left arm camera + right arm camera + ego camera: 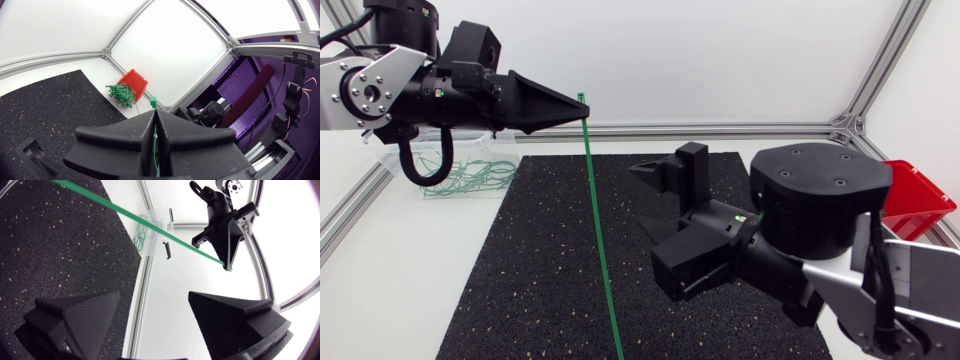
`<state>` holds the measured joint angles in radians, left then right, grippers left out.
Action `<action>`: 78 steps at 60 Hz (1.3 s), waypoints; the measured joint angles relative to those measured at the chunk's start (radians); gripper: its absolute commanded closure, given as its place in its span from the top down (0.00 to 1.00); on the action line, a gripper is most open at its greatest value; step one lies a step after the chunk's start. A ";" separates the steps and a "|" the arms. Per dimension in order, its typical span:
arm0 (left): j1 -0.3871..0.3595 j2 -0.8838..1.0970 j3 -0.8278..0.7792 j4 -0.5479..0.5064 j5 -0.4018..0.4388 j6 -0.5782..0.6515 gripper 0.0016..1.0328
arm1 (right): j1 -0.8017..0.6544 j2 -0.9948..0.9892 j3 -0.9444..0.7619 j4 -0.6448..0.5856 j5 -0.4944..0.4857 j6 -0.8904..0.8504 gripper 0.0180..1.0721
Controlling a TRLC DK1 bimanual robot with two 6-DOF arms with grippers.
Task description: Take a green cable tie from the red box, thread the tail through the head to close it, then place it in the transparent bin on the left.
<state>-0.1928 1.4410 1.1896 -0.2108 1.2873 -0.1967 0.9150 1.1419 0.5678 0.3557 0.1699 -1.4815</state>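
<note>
Above the far left of the surface, left claw (578, 103): pressed together on the green cable tie (600, 240), held in the air over the far edge of the black mat (540, 270).
Left claw, seen from its own wrist (153, 116): the two wedges meet with no gap. The green strip runs up the seam between them, and the tie's square head (153, 102) sticks out just past the tips.
Green cable tie: one straight strip. It hangs from the left claw's tips and runs across the mat to the near edge of the head view. Whether its tail touches the mat cannot be told.
Right claw (640, 196): high over the right half of the mat, fingers wide apart, holding nothing.
Right claw, seen from its own wrist (154, 296): a broad gap lies between the wedges. The tie (125, 212) passes ahead of it, well clear of both fingers, and ends at the left claw (227, 266).
Red box (915, 195): at the far right of the surface, beyond the mat, partly hidden by the right arm. The left wrist view shows it (134, 82) tilted, with a bundle of green ties (121, 94) poking out of its open side.
Transparent bin (460, 178): on the white surface just beside the mat's far left corner, under the left arm. It holds a tangle of thin green loops (470, 180).
</note>
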 measured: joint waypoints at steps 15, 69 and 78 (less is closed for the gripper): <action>0.000 0.014 0.001 -0.010 0.050 0.061 0.03 | 0.001 0.064 -0.032 0.184 -0.047 -0.173 0.96; 0.028 0.105 0.001 -0.018 0.063 0.149 0.03 | -0.113 0.215 -0.262 0.621 -0.700 -0.532 0.96; 0.027 0.106 0.001 -0.018 0.063 0.150 0.03 | -0.125 0.234 -0.262 0.620 -0.768 -0.535 0.96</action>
<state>-0.1658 1.5471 1.1904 -0.2287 1.3506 -0.0471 0.7902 1.3762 0.3058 0.9760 -0.5983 -2.0167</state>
